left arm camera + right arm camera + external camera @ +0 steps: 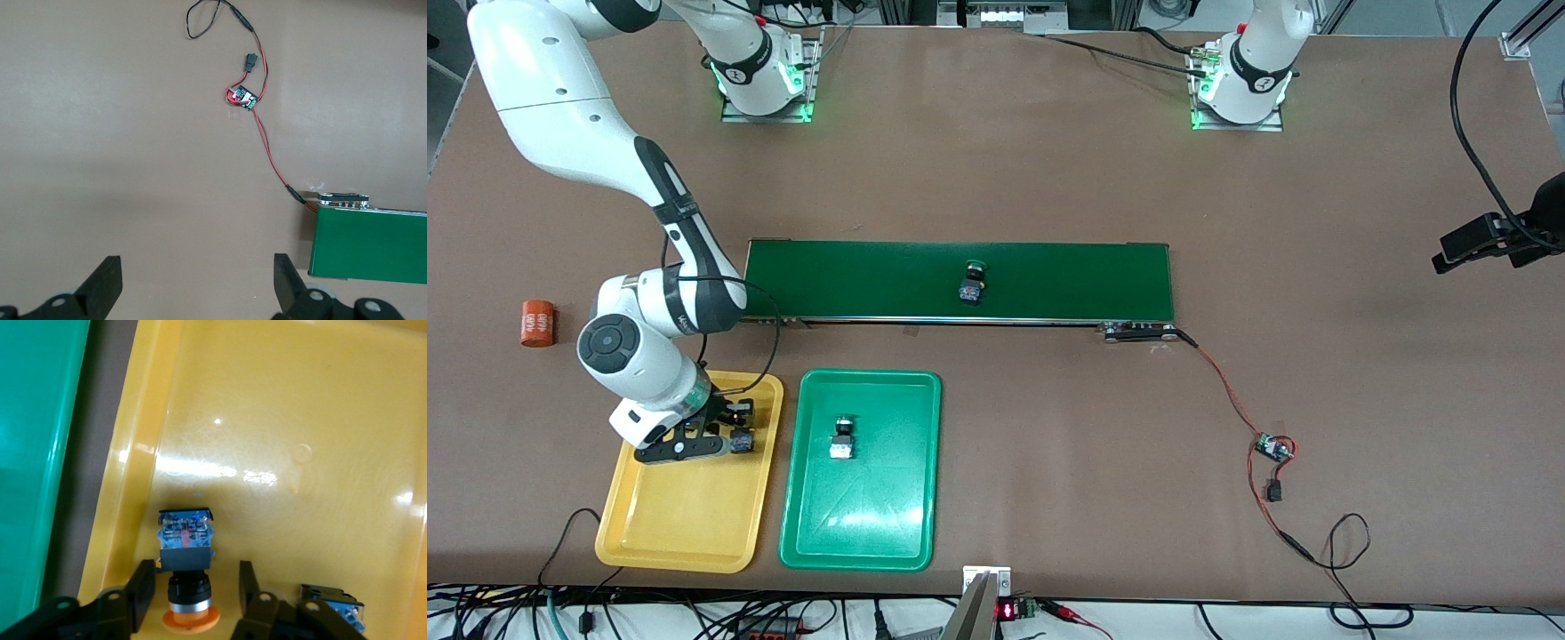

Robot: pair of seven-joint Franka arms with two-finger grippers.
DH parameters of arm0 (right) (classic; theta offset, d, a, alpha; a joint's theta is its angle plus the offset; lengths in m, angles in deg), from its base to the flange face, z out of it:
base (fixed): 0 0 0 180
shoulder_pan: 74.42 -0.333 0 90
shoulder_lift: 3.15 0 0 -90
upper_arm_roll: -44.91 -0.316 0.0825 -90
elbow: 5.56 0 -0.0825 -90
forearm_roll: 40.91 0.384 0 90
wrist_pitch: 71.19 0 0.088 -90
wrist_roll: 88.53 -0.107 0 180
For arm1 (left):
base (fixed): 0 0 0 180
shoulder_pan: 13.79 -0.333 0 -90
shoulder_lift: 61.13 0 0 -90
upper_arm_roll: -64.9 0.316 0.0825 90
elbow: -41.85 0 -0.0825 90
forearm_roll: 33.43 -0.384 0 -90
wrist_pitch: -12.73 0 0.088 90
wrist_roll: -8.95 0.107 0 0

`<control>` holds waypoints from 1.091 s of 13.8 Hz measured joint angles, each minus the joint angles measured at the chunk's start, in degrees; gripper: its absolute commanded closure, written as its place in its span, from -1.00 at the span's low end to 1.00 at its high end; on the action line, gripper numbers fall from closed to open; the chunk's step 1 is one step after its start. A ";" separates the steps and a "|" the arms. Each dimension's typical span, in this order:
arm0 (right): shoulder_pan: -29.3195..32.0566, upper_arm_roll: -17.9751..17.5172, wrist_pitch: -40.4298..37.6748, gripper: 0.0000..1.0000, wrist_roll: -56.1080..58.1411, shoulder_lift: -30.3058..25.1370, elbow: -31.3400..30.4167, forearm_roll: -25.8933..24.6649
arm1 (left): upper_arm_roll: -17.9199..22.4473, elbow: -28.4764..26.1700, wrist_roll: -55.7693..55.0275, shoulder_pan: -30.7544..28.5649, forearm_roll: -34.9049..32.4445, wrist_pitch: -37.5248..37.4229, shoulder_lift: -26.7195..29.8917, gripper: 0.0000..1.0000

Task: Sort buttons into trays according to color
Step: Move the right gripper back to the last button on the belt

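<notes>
My right gripper (727, 434) hangs low inside the yellow tray (685, 524), at its corner close to the green tray (863, 524). In the right wrist view the gripper (195, 593) is open. A yellow-orange button (187, 550) lies on its side on the tray floor (300, 420) between the fingers, with a gap on each side. A second button (333, 603) lies beside it in the same tray. One green button (841, 437) rests in the green tray. Another green button (972, 283) sits on the dark green conveyor belt (1049, 267). My left gripper (198, 277) waits open over bare table.
An orange cylinder (538, 323) lies at the right arm's end of the table. A small circuit board (1272, 447) with red and black wires lies near the conveyor's end toward the left arm. Cables run along the table edge nearest the front camera.
</notes>
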State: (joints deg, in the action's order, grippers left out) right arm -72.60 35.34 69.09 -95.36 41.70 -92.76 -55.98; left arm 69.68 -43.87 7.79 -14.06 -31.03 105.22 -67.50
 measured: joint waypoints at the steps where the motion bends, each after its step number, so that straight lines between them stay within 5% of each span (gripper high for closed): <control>1: -0.06 0.06 0.06 -0.54 0.00 0.11 0.00 0.00 | -0.10 0.00 0.00 0.01 0.00 0.00 -0.01 -1.00; 3: -0.18 0.09 0.20 -1.00 0.00 0.16 0.01 0.00 | -0.43 0.00 0.00 -0.13 0.00 0.00 -0.01 -1.00; 8: -2.34 -0.64 -0.42 -1.00 -6.58 -2.64 -2.31 0.06 | -6.51 0.00 -0.10 -5.92 0.00 0.00 0.00 -1.00; 15: -3.31 -10.21 -8.65 -1.00 -28.00 -16.40 -15.09 0.07 | -7.72 0.02 -0.60 -5.99 0.00 -2.91 0.26 -1.00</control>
State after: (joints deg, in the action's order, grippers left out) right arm -75.91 25.13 60.44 -123.36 25.29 -107.86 -55.91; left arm 61.96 -43.85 7.18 -20.05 -31.04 102.32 -67.24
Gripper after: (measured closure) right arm 0.000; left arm 0.000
